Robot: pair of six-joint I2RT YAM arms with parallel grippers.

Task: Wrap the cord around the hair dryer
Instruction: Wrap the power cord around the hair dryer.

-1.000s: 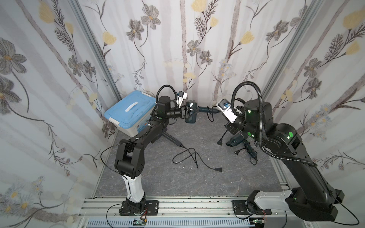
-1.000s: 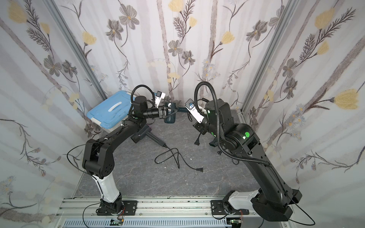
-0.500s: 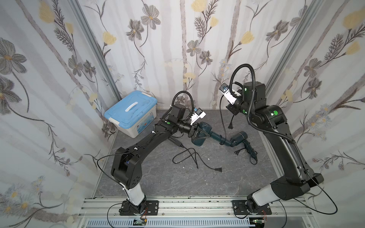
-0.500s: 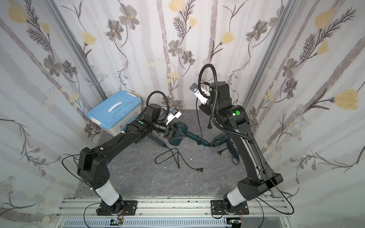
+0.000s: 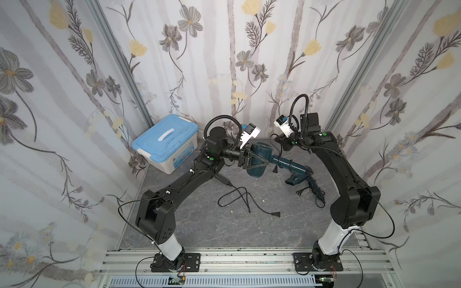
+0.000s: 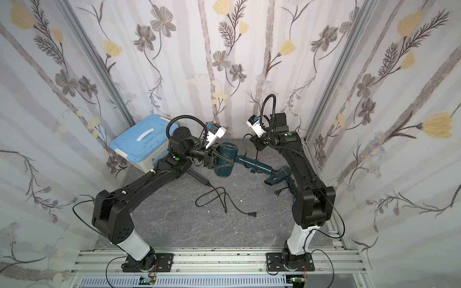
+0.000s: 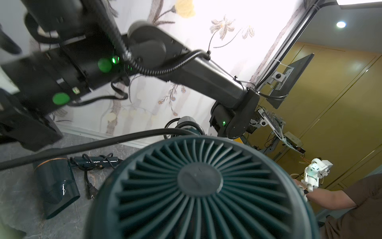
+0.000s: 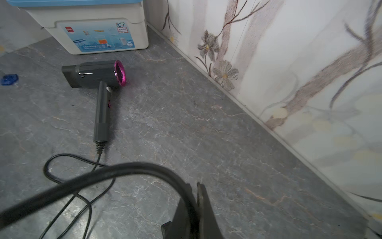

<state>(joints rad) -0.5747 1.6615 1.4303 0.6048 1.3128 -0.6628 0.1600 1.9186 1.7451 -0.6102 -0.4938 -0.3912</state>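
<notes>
Now my right pincer (image 8: pixel 195 192) is pinching the cord (image 8: pixel 124 169) tight, the cord dropping to the handle (image 5: pixel 287 164) close by. Nearer, my left pincer (image 5: pixel 259 160) is clamping the hair dryer (image 5: pixel 260 148) by its barrel, holding it aloft, handle stretching lengthwise toward my right pincer, which is sitting farther back for winding.

My left pincer (image 5: pixel 260 162) clamps the teal hair dryer (image 5: pixel 262 149) by its barrel, handle (image 5: pixel 287 164) pointing toward my right arm (image 5: pixel 344 172). My right pincer (image 5: pixel 280 143), closed, holds the black cord (image 5: pixel 279 152) just above that handle. A second dryer (image 5: pixel 298 178) lies on the grey table (image 5: pixel 199 224) near the handle's end.
</notes>
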